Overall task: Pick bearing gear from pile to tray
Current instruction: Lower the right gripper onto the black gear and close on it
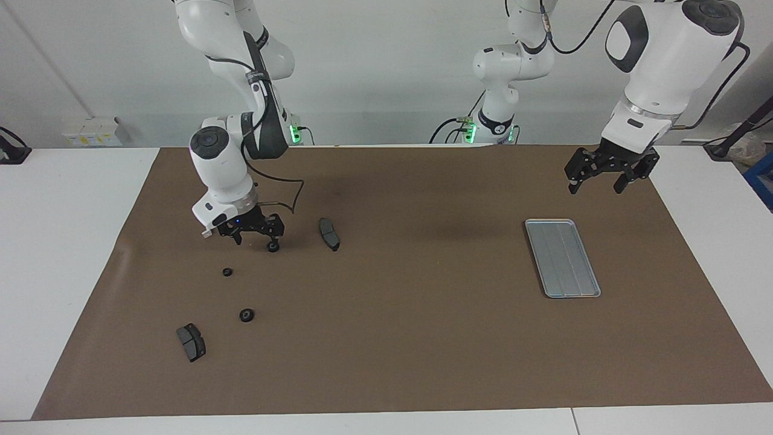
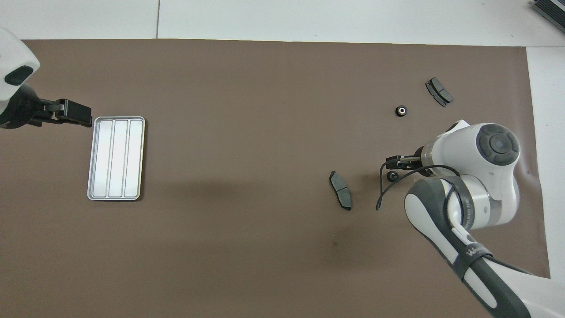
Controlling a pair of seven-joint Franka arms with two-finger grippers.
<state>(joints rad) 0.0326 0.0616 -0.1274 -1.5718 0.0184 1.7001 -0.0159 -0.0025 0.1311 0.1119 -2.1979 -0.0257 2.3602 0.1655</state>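
The pile lies toward the right arm's end of the mat. It holds three small black bearing gears (image 1: 273, 247) (image 1: 227, 272) (image 1: 246, 315) and two dark grey brake pads (image 1: 329, 234) (image 1: 191, 342). Only a tip of the white half-ring bracket (image 1: 207, 233) shows past the right arm's wrist. My right gripper (image 1: 255, 241) hangs open, low over the mat. One fingertip (image 1: 272, 241) is right at the gear nearest the robots (image 2: 392, 176), and nothing is between the fingers. I cannot tell whether it touches. The silver grooved tray (image 1: 561, 258) lies bare toward the left arm's end. My left gripper (image 1: 604, 181) waits open in the air beside it.
A brown mat (image 1: 410, 338) covers the white table. The right arm's forearm and a loose black cable (image 2: 384, 194) hang over the pile's nearer part, hiding the bracket and one gear in the overhead view. Bare mat lies between the pile and the tray.
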